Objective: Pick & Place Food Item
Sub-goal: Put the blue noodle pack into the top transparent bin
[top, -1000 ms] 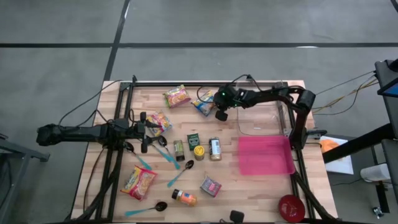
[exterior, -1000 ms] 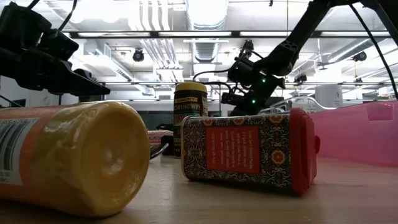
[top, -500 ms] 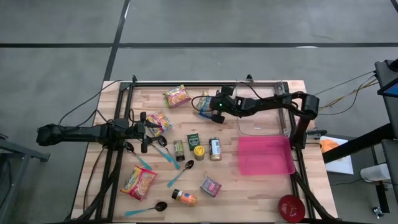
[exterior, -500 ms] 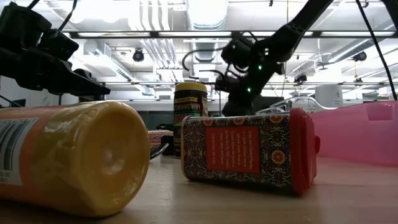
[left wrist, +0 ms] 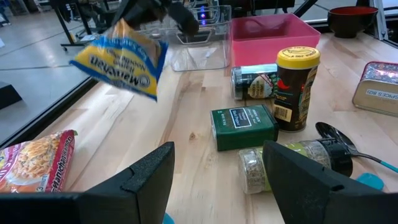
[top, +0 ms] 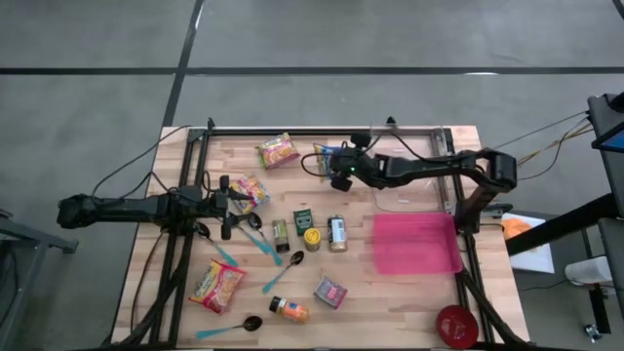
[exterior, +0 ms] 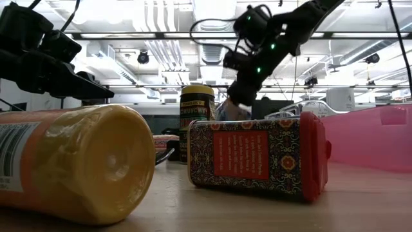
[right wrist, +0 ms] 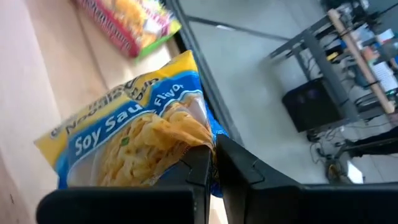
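A blue-and-yellow noodle packet (top: 322, 156) hangs in the air over the table's far middle, with my right gripper (top: 333, 164) shut on it. In the left wrist view the packet (left wrist: 118, 59) hangs tilted, clear of the wood. In the low view the gripper (exterior: 239, 95) is high above the jars. My left gripper (top: 230, 207) rests open at the table's left with nothing between its fingers (left wrist: 152, 177). My right gripper pinches a crumpled edge of the packet (right wrist: 186, 138) between its two fingers (right wrist: 245, 167). The fingers slant downward, coming from the table's right side. The packet hangs from them tilted and lifted clear of the table.
A clear container (top: 409, 180) and a pink tray (top: 417, 244) stand at the right, a red bowl (top: 456, 325) at the near right. Jars and tins (top: 312, 236), spoons (top: 281, 273) and other noodle packets (top: 277, 150) lie about the middle and left.
My right gripper has risen and swung a little toward the table's left, turning at the wrist, shut on the noodle packet. The packet, which lay on the wood, is now lifted clear and hangs tilted.
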